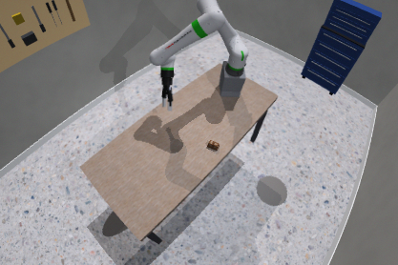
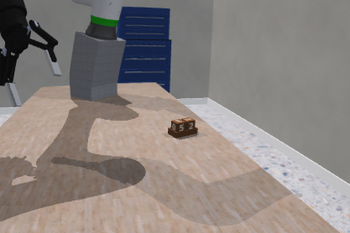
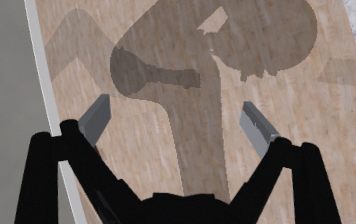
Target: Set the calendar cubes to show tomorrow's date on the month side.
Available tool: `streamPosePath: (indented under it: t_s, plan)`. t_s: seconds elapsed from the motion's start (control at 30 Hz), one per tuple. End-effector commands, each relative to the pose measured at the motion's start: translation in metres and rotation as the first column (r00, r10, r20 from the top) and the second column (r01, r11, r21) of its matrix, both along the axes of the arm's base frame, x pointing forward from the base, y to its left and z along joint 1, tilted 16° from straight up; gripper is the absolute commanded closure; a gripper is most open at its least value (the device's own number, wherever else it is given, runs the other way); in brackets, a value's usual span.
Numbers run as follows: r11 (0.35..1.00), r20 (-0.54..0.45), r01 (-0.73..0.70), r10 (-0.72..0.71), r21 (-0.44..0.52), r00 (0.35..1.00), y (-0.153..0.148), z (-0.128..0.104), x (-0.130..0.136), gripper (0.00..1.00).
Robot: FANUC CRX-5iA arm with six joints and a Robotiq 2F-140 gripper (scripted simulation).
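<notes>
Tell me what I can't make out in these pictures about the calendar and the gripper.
- Calendar, exterior view: the near face reads 0 5 2; a month name is too small to find, and the far side is hidden.
- Calendar, top view: too small to read.
- Wrist view: calendar almost wholly hidden behind the left finger; mostly the open gripper and table show.

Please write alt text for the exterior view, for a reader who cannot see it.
A small wooden block calendar showing 0, 5 and 2 sits on a wooden table. The open, empty end effector hangs at far left, beside the grey arm pedestal.
</notes>
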State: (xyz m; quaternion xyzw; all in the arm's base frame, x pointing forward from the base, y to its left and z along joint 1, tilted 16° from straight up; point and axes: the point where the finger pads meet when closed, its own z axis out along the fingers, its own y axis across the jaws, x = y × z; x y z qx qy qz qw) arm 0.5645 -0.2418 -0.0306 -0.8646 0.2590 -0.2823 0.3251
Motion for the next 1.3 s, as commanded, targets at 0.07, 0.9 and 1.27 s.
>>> streamPosePath:
  t_s: [0.07,0.9,1.27]
  plan:
    - [0.974,-0.038,-0.190,0.187,-0.120,0.982,0.050,-0.007,0.000,0.00]
    - [0.538,-0.200,-0.714,0.718,-0.449,0.667,0.178,-0.010,-0.012,0.00]
    - [0.271,-0.282,-0.799,0.835,-0.537,0.473,0.219,-0.003,-0.013,0.00]
